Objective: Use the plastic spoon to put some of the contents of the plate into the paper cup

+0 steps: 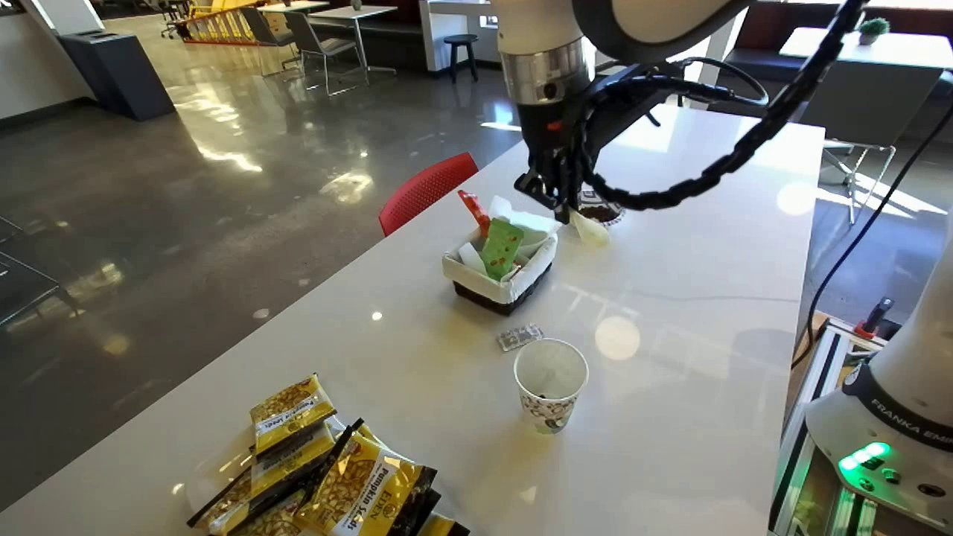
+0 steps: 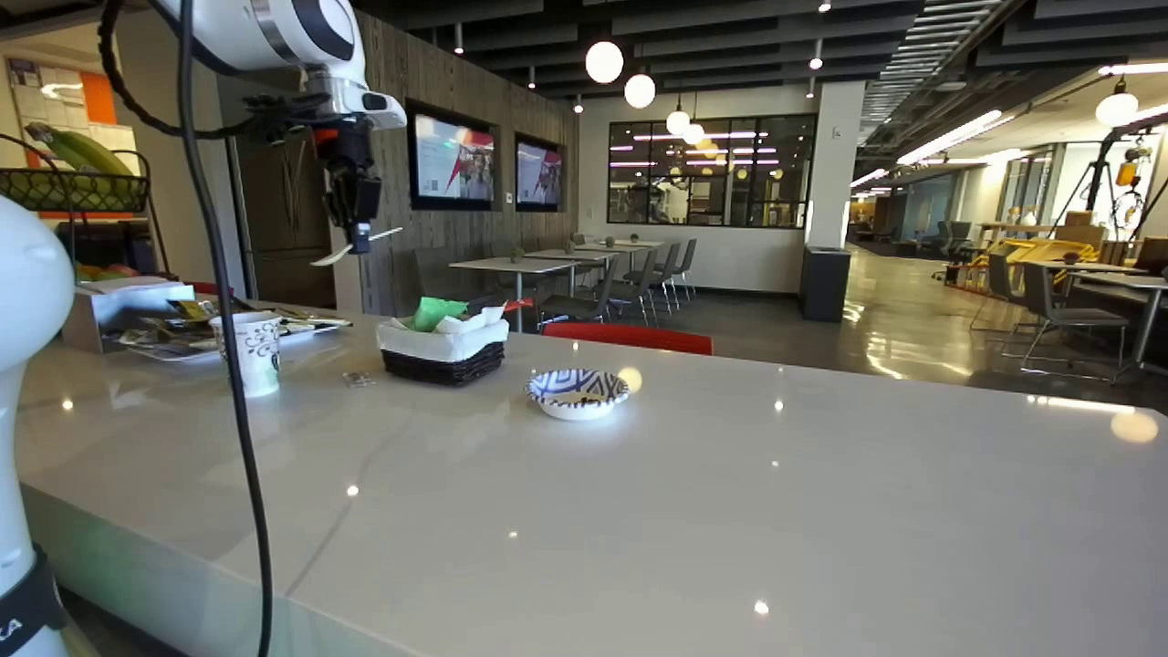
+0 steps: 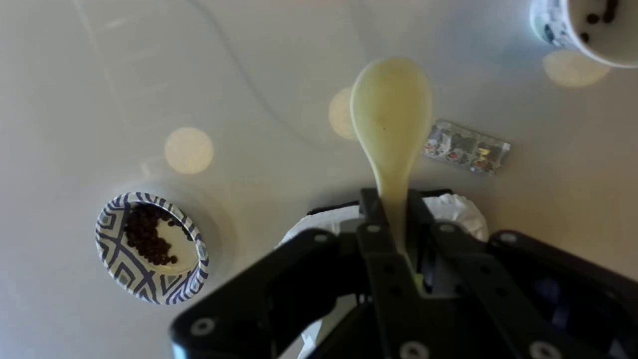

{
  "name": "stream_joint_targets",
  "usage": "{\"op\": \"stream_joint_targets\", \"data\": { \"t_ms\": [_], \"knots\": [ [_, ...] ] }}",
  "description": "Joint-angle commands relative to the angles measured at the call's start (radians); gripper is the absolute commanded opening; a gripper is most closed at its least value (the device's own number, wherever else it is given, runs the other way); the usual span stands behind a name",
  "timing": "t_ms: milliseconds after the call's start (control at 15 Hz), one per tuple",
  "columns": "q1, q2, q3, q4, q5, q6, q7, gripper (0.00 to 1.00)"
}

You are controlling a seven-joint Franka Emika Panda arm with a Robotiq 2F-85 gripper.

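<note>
The plastic spoon is pale yellow. My gripper (image 3: 392, 199) is shut on its handle, with the spoon bowl (image 3: 391, 102) pointing away from the fingers. The spoon bowl holds only a tiny dark speck. In both exterior views the gripper (image 1: 563, 216) (image 2: 359, 242) holds the spoon (image 1: 590, 229) (image 2: 330, 258) well above the table. The patterned plate (image 3: 130, 267), bowl-shaped, stands on the table with small dark pieces (image 3: 147, 234) inside; it also shows in both exterior views (image 1: 592, 199) (image 2: 577, 409). The white paper cup (image 1: 551, 387) (image 2: 254, 351) stands upright, with several dark pieces inside in the wrist view (image 3: 553, 25).
A white-lined dark basket (image 1: 491, 294) (image 2: 443, 367) with packets stands between cup and plate, below the gripper in the wrist view. A small foil strip (image 1: 519, 337) lies beside it. Several pumpkin seed packets (image 1: 365, 484) lie past the cup. A red chair (image 1: 428, 192) stands at the table edge.
</note>
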Motion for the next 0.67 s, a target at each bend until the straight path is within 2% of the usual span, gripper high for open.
{"op": "stream_joint_targets", "data": {
  "t_ms": [0, 267, 333, 400, 467, 533, 600],
  "knots": [
    [-0.066, -0.006, 0.028, -0.007, 0.015, -0.001, -0.062, 0.14],
    [-0.074, -0.013, 0.008, -0.014, 0.024, -0.001, -0.116, 0.14],
    [-0.072, -0.013, 0.011, -0.015, 0.025, -0.001, -0.116, 0.04],
    [-0.081, -0.002, 0.011, -0.004, 0.032, -0.012, -0.141, 0.04],
    [-0.102, 0.009, 0.006, 0.004, 0.03, 0.001, -0.178, 0.04],
    [-0.116, 0.018, -0.01, 0.015, 0.08, -0.001, -0.265, 0.04],
    [-0.09, 0.02, -0.073, 0.017, 0.102, 0.019, -0.361, 0.04]
  ]
}}
